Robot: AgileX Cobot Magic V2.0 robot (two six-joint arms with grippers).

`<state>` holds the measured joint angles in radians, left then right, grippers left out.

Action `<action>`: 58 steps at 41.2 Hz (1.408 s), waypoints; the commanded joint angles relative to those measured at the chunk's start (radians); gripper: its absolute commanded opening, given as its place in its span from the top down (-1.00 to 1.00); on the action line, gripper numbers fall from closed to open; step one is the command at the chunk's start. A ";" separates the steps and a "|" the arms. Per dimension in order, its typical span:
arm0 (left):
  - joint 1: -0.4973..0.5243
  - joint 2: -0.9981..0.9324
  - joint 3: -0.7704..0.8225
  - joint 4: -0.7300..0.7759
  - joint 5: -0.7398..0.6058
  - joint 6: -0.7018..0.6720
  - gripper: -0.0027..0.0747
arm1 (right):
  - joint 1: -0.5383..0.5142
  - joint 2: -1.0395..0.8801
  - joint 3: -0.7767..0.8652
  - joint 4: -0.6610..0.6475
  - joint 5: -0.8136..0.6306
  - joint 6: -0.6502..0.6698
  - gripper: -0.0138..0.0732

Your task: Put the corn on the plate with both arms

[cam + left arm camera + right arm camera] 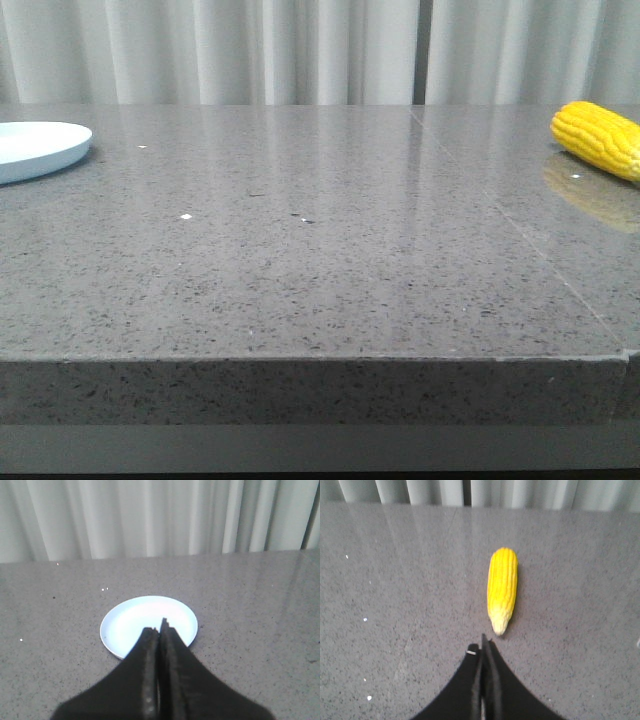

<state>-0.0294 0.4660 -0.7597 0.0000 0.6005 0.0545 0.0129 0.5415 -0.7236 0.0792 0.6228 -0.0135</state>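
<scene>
The yellow corn [600, 137] lies on the grey table at the far right, cut off by the frame edge. In the right wrist view the corn [502, 587] lies lengthwise just beyond my right gripper [483, 642], its pale tip nearest the fingertips, not touching them. That gripper is shut and holds nothing. The pale blue-white plate [35, 148] sits at the far left of the table. In the left wrist view the plate [125, 622] lies empty under and beyond my left gripper [158, 627], which is shut with nothing between its fingers. Neither gripper shows in the front view.
The speckled grey stone table [320, 250] runs to a front edge close to the camera. A seam [520, 235] crosses its right part. Pale curtains [300, 50] hang behind the far edge.
</scene>
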 commanded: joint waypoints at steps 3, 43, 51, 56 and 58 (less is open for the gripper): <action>0.002 0.037 0.013 0.000 -0.066 -0.009 0.98 | -0.006 0.058 -0.029 -0.010 -0.041 -0.002 0.84; 0.002 0.194 -0.074 0.000 0.106 -0.002 -0.56 | -0.006 0.139 -0.029 -0.010 -0.025 -0.007 -0.73; 0.002 0.335 -0.164 0.020 0.162 -0.002 -0.51 | -0.006 0.139 -0.029 -0.010 -0.025 -0.007 -0.73; 0.002 0.429 -0.212 0.038 0.205 -0.002 -0.42 | -0.006 0.139 -0.029 -0.010 -0.025 -0.007 -0.73; 0.002 0.473 -0.233 0.042 0.231 -0.002 -0.39 | -0.006 0.139 -0.029 -0.010 -0.024 -0.007 -0.73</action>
<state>-0.0294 0.8754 -0.9309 0.0308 0.8473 0.0545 0.0129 0.6745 -0.7236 0.0792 0.6694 -0.0154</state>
